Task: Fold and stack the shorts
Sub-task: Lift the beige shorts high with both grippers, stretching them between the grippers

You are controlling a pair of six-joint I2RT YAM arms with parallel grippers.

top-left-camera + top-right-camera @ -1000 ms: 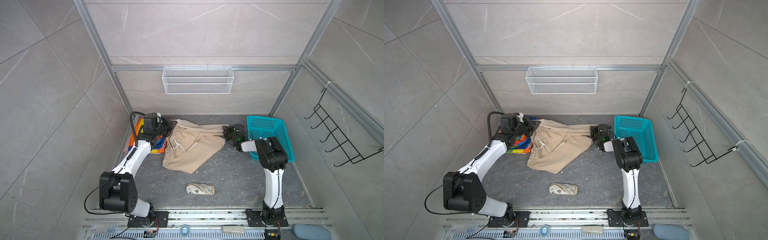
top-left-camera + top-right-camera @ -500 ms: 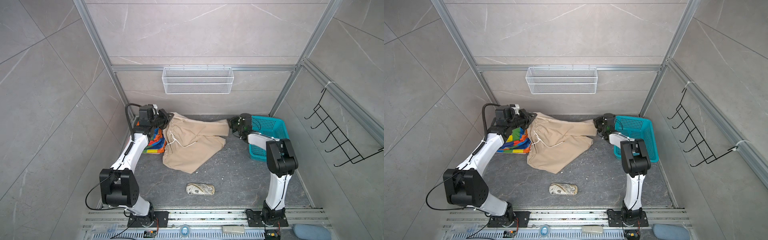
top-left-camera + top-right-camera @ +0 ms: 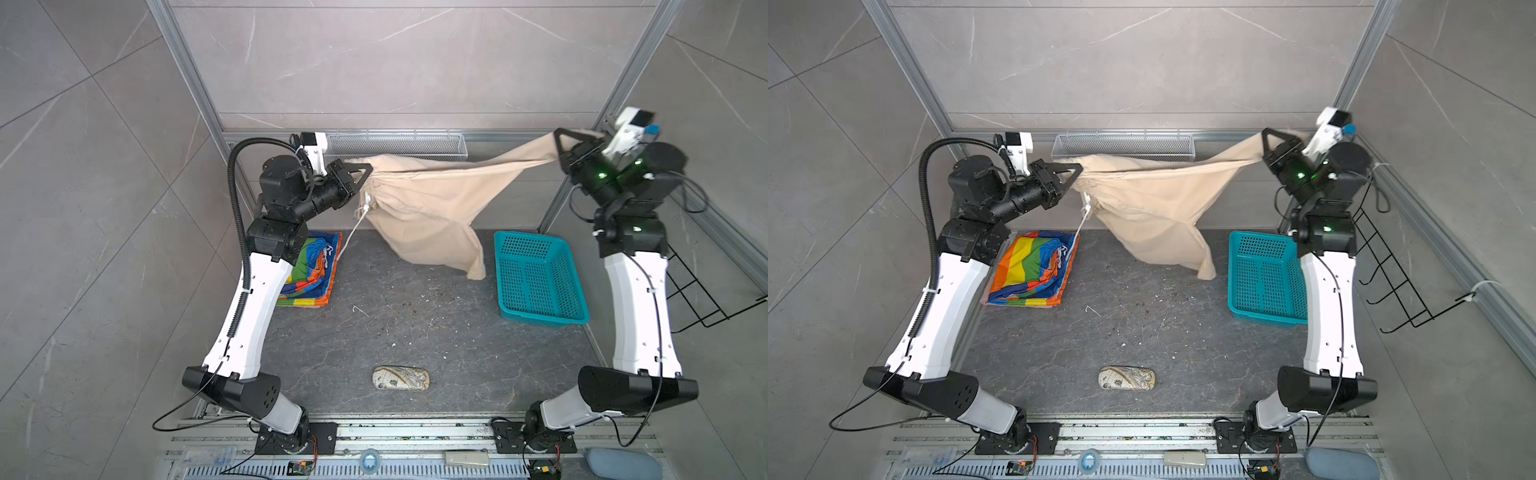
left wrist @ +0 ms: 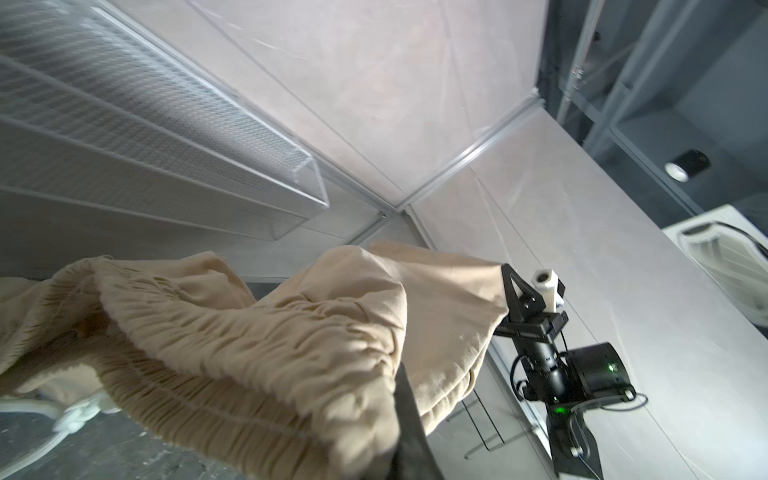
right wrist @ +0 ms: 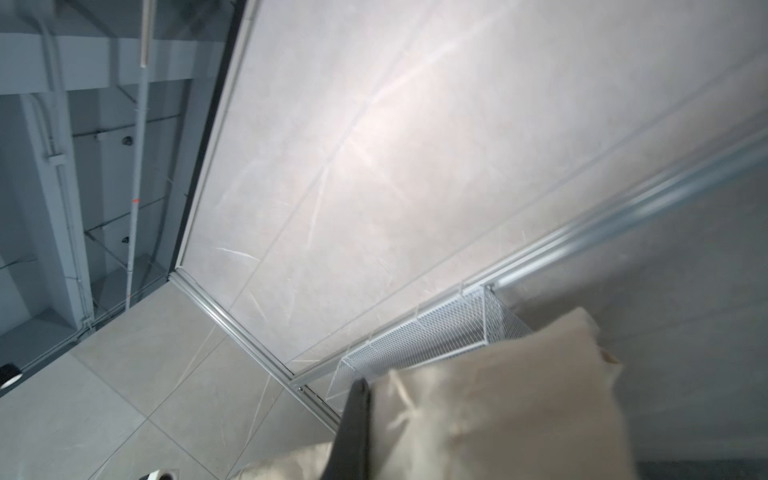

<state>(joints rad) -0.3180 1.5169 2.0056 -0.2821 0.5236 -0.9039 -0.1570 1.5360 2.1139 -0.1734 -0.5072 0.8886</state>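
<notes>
1. The left tool (image 3: 365,170) is clamped tight on the gathered waist of the beige shorts (image 3: 428,199). The right tool (image 3: 561,137) is pinched closed on the far corner of the same cloth.
2. The beige shorts hang stretched in the air between the two tools, in front of the back wall. Their white drawstring (image 3: 351,232) dangles toward the rainbow-striped shorts (image 3: 1034,266), which lie folded on the worktop beside the left arm.
3. The worktop (image 3: 395,324) is dark mottled grey and flecked with crumbs, with pale grey tiled walls in an aluminium frame around it.
4. I cannot tell whether the lowest hem touches the worktop. The left arm covers part of the striped shorts.
5. The teal basket (image 3: 544,319) stands at the right with its perforated floor in plain sight. The wire shelf (image 3: 395,143) on the back wall is partly behind the cloth, and its contents are unclear. The patterned pouch (image 3: 401,378) lies near the front, well apart.
</notes>
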